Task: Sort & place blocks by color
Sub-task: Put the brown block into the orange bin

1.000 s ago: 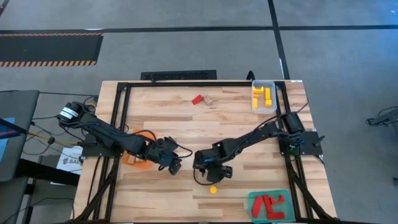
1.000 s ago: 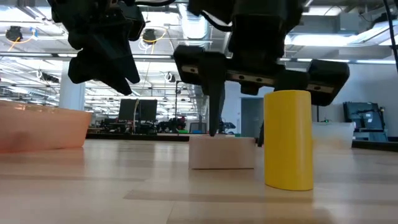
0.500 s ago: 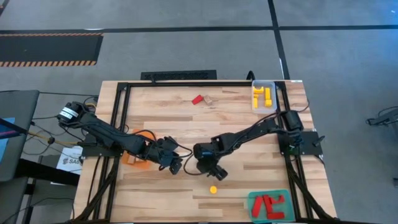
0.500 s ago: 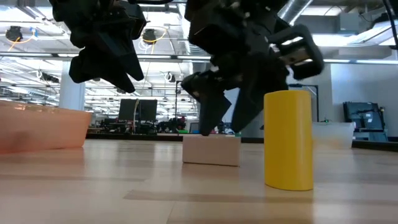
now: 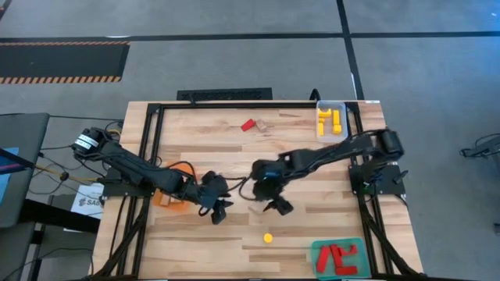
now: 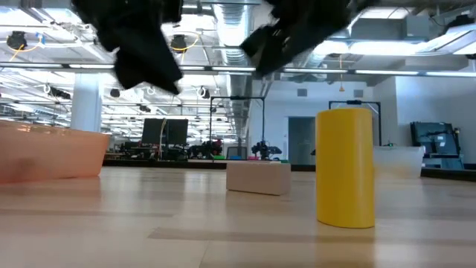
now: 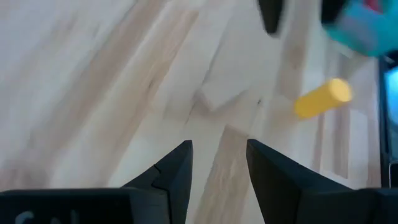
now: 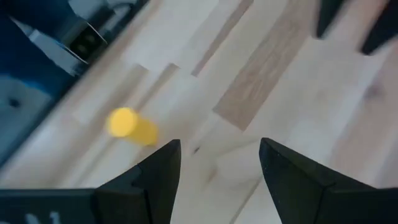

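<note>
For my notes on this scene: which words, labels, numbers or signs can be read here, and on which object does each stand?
"SA...": start of a cut-off word on the white sheet beside the table's left edge; the rest is hidden.
Black plate at the table's far edge: print too small to read.
Blocks, trays: no text visible.

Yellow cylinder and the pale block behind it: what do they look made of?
Yellow cylinder: likely painted wood or plastic; even colour, soft sheen, no grain showing. Pale block: looks like bare unfinished wood, matte, close to the table's tone.
</note>
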`<state>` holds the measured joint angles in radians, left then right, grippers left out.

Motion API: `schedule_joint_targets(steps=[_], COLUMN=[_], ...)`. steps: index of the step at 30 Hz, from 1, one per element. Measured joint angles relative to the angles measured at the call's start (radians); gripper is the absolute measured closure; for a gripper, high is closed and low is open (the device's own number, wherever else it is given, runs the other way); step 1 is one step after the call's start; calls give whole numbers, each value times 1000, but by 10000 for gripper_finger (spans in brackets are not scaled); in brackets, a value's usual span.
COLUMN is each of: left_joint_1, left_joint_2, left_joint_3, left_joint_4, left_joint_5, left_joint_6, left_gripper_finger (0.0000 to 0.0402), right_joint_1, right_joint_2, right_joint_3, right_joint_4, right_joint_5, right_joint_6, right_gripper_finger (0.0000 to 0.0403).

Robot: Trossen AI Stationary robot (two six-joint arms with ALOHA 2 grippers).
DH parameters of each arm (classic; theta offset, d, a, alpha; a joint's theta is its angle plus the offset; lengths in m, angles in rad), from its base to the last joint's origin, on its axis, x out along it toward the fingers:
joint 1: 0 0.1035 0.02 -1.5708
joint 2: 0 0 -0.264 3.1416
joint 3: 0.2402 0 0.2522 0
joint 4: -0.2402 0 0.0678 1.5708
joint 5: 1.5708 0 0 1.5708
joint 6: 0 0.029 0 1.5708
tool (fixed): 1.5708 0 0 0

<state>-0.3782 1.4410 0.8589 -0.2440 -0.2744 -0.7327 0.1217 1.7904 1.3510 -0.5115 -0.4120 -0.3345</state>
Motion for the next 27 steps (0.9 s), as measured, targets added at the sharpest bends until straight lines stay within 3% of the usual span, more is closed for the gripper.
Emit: schedule_joint_targets(steps=[5, 7, 12, 15, 20, 27], left_joint_1=[21, 56, 209, 258, 268, 254], left_joint_2=[0, 0, 1, 23, 146, 358], left_joint_3=[0, 0, 0, 0, 24, 195], left_joint_4=[185, 227, 240, 269, 353, 305], left_joint_5=[0, 28, 271, 361, 403, 456], left_joint_6=[490, 604, 715, 785, 880, 926], left_gripper_finger=[264, 262, 236, 208, 152, 106], right_joint_1=[-21, -21, 2, 21, 29, 53], right_joint_2=[-149, -197, -300, -354, -436, -534], right_joint_3=[2, 2, 2, 2, 0, 2], right_joint_4=[-249, -358, -516, -568, -622, -641], right_joint_5=[-6, -1, 84, 163, 231, 286], right_joint_6=[138, 192, 311, 365, 479, 604], right_gripper_finger=[163, 163, 163, 163, 163, 163])
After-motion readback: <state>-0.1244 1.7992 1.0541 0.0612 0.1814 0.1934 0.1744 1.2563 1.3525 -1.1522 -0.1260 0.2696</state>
